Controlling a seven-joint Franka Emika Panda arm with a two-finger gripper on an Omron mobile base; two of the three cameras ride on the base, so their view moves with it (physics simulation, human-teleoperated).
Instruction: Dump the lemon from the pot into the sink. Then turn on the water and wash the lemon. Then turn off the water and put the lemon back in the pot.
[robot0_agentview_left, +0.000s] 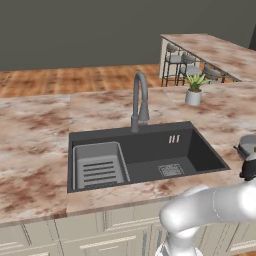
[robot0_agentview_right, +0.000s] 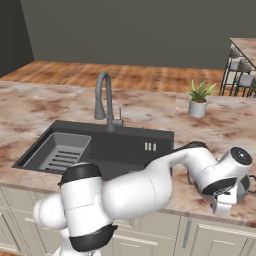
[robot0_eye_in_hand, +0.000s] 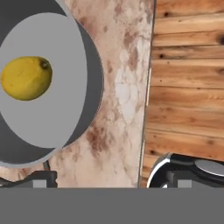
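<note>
Hovering w/ jaws wide, nothing held, gripper (robot0_eye_in_hand: 109, 179) sits over worktop (robot0_eye_in_hand: 122, 87) edge; lemon (robot0_eye_in_hand: 26, 78) in pot (robot0_eye_in_hand: 48, 87), upper left.

no readable text, no labels, no brands, no nos. or signs on anything

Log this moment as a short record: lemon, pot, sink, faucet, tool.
lemon: lying inside the pot, whole
pot: upright on the counter, right of the sink, near the counter's edge
sink: no lemon in it; rack at its left end
faucet: no stream falling from the spout
tool: open, beside the pot, holding nothing
plant: on the counter behind the sink
</note>
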